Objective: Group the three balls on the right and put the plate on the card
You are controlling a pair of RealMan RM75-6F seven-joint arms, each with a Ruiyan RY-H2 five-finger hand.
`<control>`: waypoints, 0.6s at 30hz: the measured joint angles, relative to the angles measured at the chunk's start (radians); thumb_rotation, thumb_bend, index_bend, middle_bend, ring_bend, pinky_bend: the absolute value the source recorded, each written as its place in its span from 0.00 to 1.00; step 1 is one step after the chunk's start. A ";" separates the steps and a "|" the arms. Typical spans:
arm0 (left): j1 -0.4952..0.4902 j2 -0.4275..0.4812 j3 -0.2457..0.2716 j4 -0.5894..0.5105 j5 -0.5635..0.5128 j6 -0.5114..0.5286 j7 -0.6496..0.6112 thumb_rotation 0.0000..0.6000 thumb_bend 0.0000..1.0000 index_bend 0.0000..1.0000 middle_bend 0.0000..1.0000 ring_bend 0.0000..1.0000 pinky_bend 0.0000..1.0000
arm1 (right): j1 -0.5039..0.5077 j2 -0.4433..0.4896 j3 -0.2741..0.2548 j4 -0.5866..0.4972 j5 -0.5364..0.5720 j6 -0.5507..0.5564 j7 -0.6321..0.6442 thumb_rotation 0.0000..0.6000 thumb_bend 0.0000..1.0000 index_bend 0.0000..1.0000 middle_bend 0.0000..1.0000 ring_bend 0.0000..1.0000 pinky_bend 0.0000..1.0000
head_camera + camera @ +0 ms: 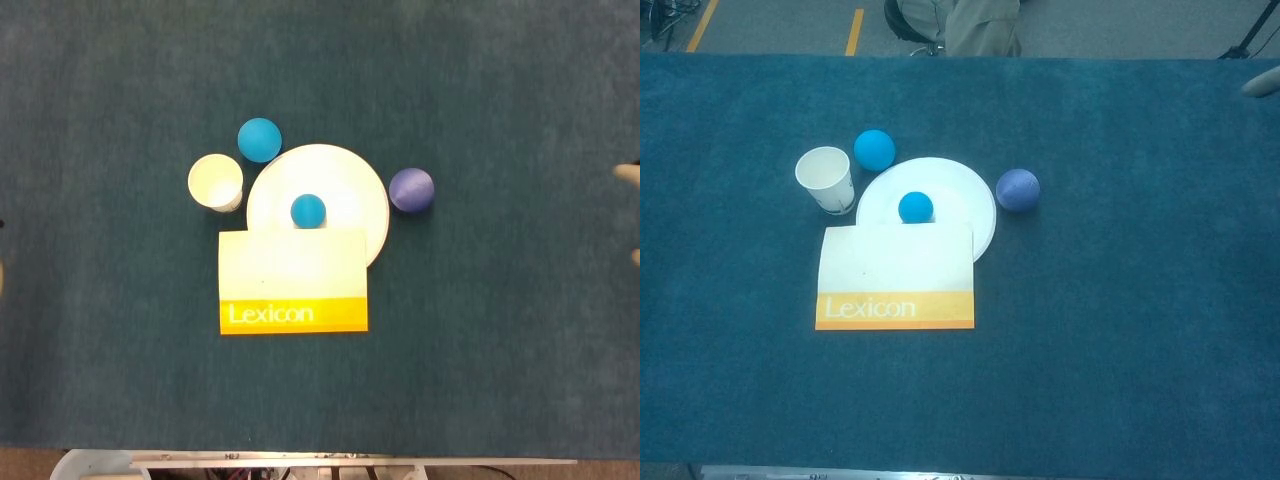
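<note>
We see the card (895, 276) overlapping the plate's (960, 195) six o'clock edge; one ball (915, 207) sits on the plate, another ball (874, 149) at eleven, a third ball (1017, 189) at three, the cup (826, 180) at nine.
</note>
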 measured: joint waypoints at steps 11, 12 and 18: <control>0.027 -0.001 0.003 0.029 -0.006 0.032 -0.056 1.00 0.44 0.34 0.31 0.27 0.22 | 0.242 -0.124 0.090 -0.079 0.127 -0.362 -0.214 1.00 0.02 0.24 0.28 0.18 0.36; 0.029 0.001 0.003 0.032 -0.009 0.032 -0.061 1.00 0.44 0.34 0.31 0.27 0.22 | 0.259 -0.149 0.099 -0.075 0.153 -0.380 -0.240 1.00 0.02 0.24 0.28 0.18 0.36; 0.032 0.006 -0.001 0.058 -0.020 0.028 -0.103 1.00 0.44 0.34 0.31 0.27 0.22 | 0.368 -0.327 0.150 0.009 0.332 -0.475 -0.415 1.00 0.02 0.24 0.28 0.18 0.36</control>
